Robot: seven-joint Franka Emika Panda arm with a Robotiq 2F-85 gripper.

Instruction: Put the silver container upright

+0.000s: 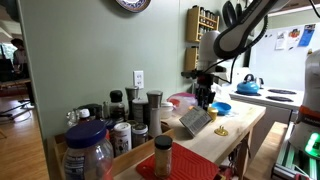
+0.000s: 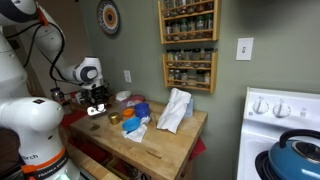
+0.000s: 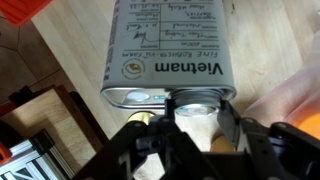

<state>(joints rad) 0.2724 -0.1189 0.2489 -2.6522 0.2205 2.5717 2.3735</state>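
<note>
Wrist view, left of the jaws: edge of the wooden counter (image 3: 60, 60), then darker boards below it, blurred and cut off by the frame corner.

Straight beyond the jaws: silver container (image 3: 165, 55) tilted, its near end raised, flat printed face up, far end cut off at the top edge. Print reads upside down; "Vietnam" and the smaller "FINE ROBUSTA" are legible, most other lines too fine to read.

Between the jaws: round cap (image 3: 197, 103) at the container's near end. Gripper (image 3: 197, 118) partly open, one of the fingers (image 3: 164, 118) on each side of the cap and close against it. Cannot tell whether the pads actually touch it; fingertips dark and out of focus.

Right of the jaws: pale pinkish shape (image 3: 290, 100), blurred, cut off by the frame, not identifiable.

In an exterior view: gripper (image 1: 205, 97) pointing down, container (image 1: 194, 121) just under it, tilted, lower edge on the counter. Jaw gap not resolvable here.

In an exterior view: gripper (image 2: 97, 100) low over the counter's end; container's bright end visible just below it.
</note>
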